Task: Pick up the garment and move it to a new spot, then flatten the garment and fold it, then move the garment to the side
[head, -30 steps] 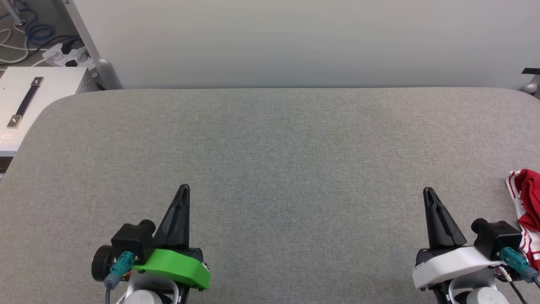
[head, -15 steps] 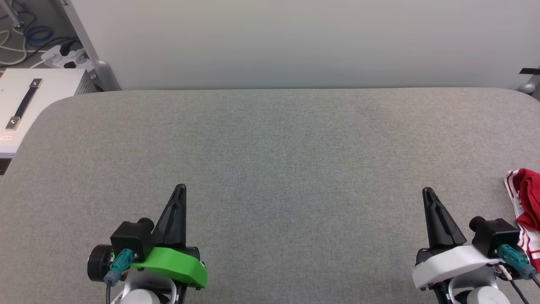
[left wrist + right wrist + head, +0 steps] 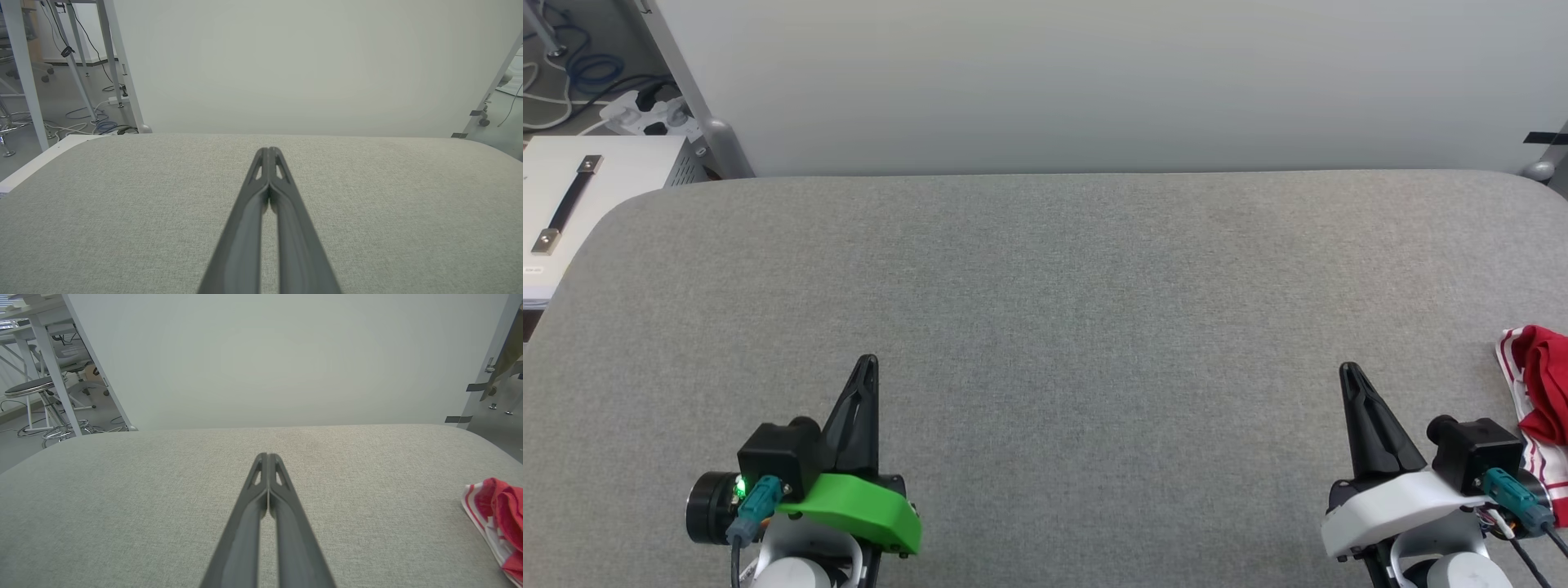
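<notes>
Work surface: table (image 3: pixel 1045 269) padded in grey woven cloth with a fine, even, matte weave and rounded far corners. A plain pale panel (image 3: pixel 1094 82) stands upright behind it. Off the far left corner sits a white box (image 3: pixel 629 188) with a black strap handle. The garment (image 3: pixel 1535 392) lies crumpled at the table's right edge, partly cut off by the head view's border: soft red cloth bunched over a white part with red stripes. Left gripper (image 3: pixel 868 361): two long, dark, tapered fingers pressed together into one point with nothing between them. The left wrist view shows them meeting along their length, with small slots near the tips. A green moulded cover (image 3: pixel 858 510) sits on that wrist. Right gripper (image 3: pixel 1347 369): same shape, jaws likewise closed and empty, with a white cover (image 3: pixel 1388 506) on the wrist. Both arms sit low at the near edge, fingers pointing away toward the panel, roughly parallel and well apart. They do not touch the cloth. The garment lies just right of the right wrist, apart from the fingers. Against a second ago, the whole head view has slid slightly left, which is a camera shift. The left gripper sits a touch further left than that shift accounts for. A green light is now lit on the left wrist's black camera housing (image 3: pixel 776 457). The garment's folds are unchanged, and both grippers are closed as before.
</notes>
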Robot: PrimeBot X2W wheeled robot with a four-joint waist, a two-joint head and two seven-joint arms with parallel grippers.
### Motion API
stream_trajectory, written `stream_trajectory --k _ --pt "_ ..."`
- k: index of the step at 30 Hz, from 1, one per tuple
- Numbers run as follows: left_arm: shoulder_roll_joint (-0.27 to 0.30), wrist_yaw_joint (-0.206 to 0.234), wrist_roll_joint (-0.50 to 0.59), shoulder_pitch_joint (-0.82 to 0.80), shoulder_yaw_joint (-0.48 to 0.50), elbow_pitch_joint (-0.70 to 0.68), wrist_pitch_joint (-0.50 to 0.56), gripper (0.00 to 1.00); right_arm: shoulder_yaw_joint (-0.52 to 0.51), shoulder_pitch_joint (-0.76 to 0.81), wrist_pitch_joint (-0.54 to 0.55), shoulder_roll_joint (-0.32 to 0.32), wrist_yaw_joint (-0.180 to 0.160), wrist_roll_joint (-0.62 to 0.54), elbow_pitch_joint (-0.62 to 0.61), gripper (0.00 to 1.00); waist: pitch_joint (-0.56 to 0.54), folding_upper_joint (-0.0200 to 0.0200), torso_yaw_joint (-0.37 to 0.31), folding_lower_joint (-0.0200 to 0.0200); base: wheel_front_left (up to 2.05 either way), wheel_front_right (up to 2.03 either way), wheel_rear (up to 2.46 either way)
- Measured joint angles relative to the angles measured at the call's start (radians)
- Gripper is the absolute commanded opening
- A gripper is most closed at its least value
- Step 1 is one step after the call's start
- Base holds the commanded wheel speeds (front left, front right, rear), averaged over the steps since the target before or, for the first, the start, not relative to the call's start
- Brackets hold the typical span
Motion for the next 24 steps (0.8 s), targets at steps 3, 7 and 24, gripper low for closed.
stream_trajectory --k 3,7,24 --pt "0.0 0.001 0.005 0.0 0.001 -0.002 0.007 0.0 -0.001 0.0 0.006 0.0 0.0 -0.003 -0.003 0.0 -0.001 0.0 -0.001 0.0 0.0 0.0 0.0" --pt "0.0 0.004 0.009 0.0 0.003 -0.004 0.013 0.0 -0.002 0.0 0.012 0.001 0.0 -0.01 -0.006 0.0 -0.001 0.0 -0.002 0.0 0.0 0.0 0.0" --pt "0.0 0.023 0.04 0.0 0.016 -0.012 0.049 0.0 -0.005 0.0 0.045 0.002 0.0 -0.046 -0.018 0.0 -0.005 0.0 -0.007 0.0 0.0 0.0 0.0"
